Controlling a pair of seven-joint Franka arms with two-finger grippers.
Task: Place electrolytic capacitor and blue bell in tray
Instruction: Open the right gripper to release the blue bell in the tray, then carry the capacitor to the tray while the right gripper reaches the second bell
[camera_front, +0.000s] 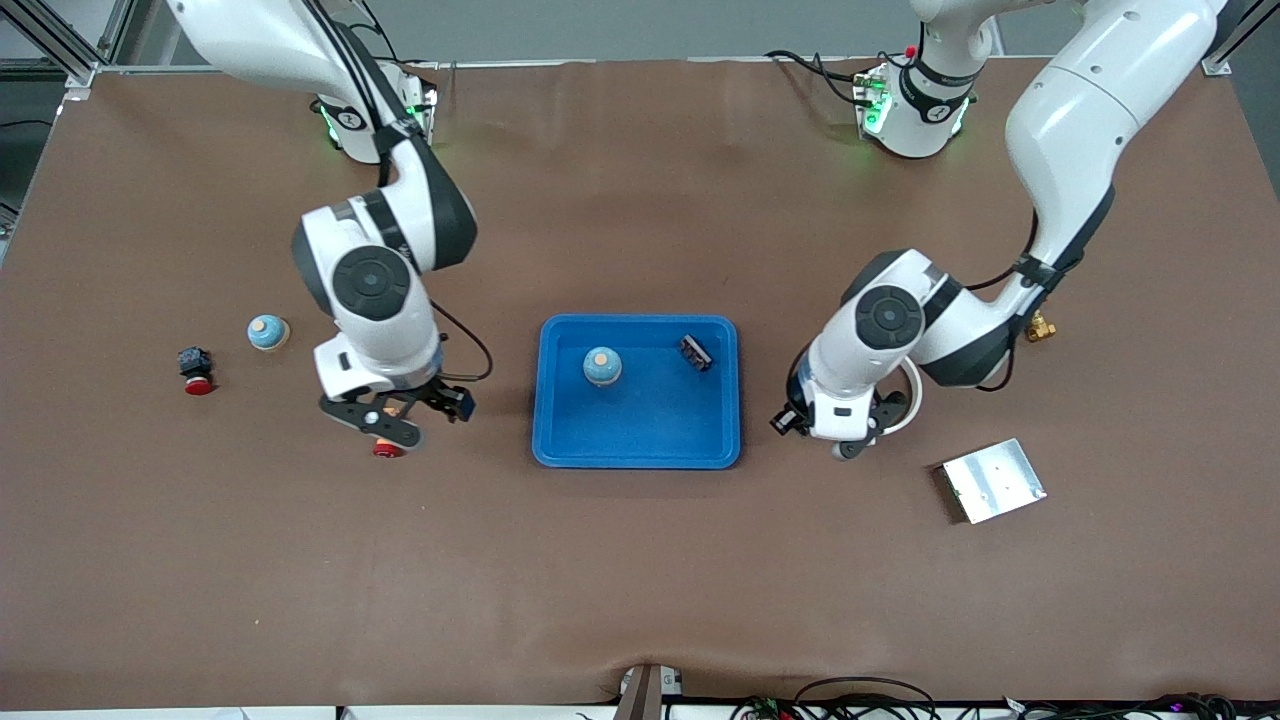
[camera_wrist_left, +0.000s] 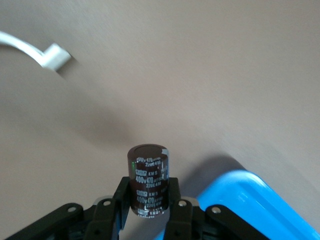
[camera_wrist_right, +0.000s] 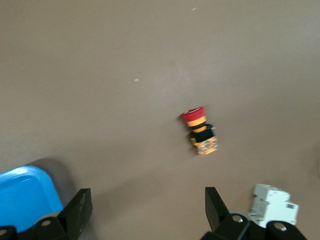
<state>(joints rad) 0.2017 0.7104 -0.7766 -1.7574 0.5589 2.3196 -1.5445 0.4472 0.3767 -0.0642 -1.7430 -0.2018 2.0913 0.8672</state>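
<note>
The bright-blue tray (camera_front: 637, 445) lies mid-table. One blue bell (camera_front: 602, 366) stands in it beside a small black part (camera_front: 695, 352). A second blue bell (camera_front: 268, 332) stands on the table toward the right arm's end. My left gripper (camera_front: 848, 440) hangs low beside the tray's edge on the left arm's side. It is shut on a dark brown electrolytic capacitor (camera_wrist_left: 148, 170), held upright between the gripper (camera_wrist_left: 149, 187) fingers, with a tray corner (camera_wrist_left: 250, 200) close by. My right gripper (camera_front: 395, 425) is open and empty (camera_wrist_right: 148, 200) over the table beside the tray (camera_wrist_right: 22, 192).
A red push button (camera_front: 387, 450) lies under the right gripper, also in the right wrist view (camera_wrist_right: 200, 131), near a white breaker (camera_wrist_right: 272, 205). Another red button with a black block (camera_front: 197, 370), a silver plate (camera_front: 992, 480), a brass fitting (camera_front: 1040, 328) and a white curved hook-like piece lie around.
</note>
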